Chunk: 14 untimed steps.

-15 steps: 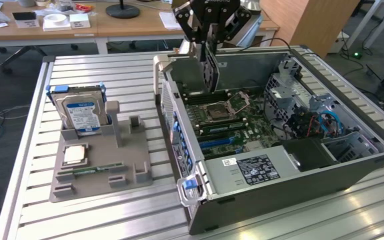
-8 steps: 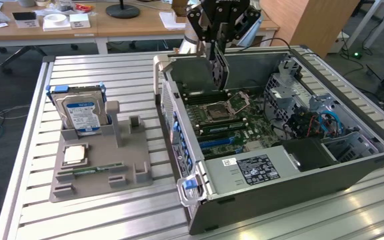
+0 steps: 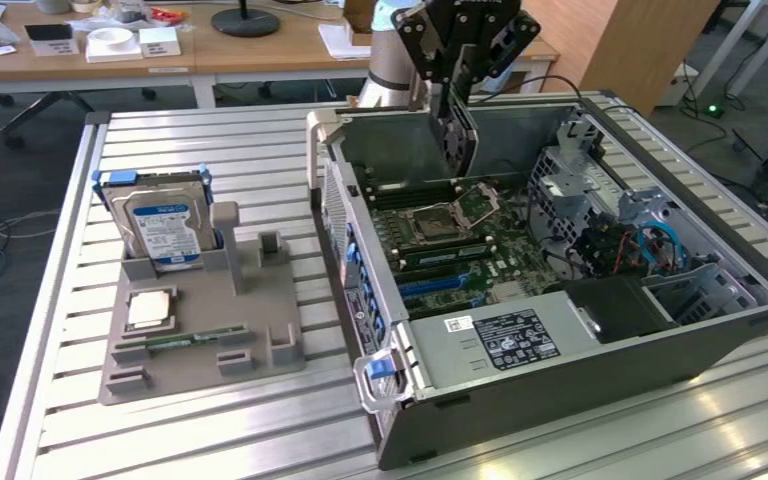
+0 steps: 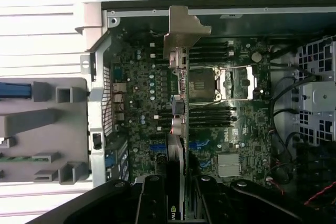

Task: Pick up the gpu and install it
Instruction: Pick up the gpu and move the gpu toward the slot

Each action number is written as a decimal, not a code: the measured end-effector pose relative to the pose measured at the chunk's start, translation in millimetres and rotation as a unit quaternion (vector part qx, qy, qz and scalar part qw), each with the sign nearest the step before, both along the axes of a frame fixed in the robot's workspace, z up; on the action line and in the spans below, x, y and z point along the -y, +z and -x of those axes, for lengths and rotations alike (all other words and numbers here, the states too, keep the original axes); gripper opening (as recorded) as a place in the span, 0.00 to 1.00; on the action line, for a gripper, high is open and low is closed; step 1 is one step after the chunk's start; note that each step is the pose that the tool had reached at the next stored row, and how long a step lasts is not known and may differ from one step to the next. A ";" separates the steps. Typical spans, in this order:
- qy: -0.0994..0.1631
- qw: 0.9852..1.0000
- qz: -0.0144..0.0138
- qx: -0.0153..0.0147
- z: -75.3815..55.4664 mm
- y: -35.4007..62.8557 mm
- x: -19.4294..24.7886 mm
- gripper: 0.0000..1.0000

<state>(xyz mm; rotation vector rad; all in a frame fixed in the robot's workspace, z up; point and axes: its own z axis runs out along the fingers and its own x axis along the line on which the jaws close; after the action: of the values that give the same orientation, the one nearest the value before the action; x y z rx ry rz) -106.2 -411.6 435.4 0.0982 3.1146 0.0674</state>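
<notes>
Gpu (image 3: 458, 128) hangs edge-down over the open computer case (image 3: 584, 370), clamped in the gripper (image 3: 460, 85) above the motherboard (image 4: 139, 103) and not seated, so I judge pick-up done and installing in hand. Seating would call for lining the gpu's lower edge with a slot and its bracket (image 4: 181, 30) with the case's rear wall; the card hides that slot, and its contacts are too dark to make out.
</notes>
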 end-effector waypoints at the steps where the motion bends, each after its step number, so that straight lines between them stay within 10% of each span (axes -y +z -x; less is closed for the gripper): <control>1: 0.000 1.000 0.000 0.000 -2.6 0.0 -0.3 0.26; 14: 0.000 1.000 0.000 0.000 -35.2 0.0 -3.4 0.26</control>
<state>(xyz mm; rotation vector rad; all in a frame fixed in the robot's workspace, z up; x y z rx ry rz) -71.0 -408.2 435.4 0.0982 3.1145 0.0674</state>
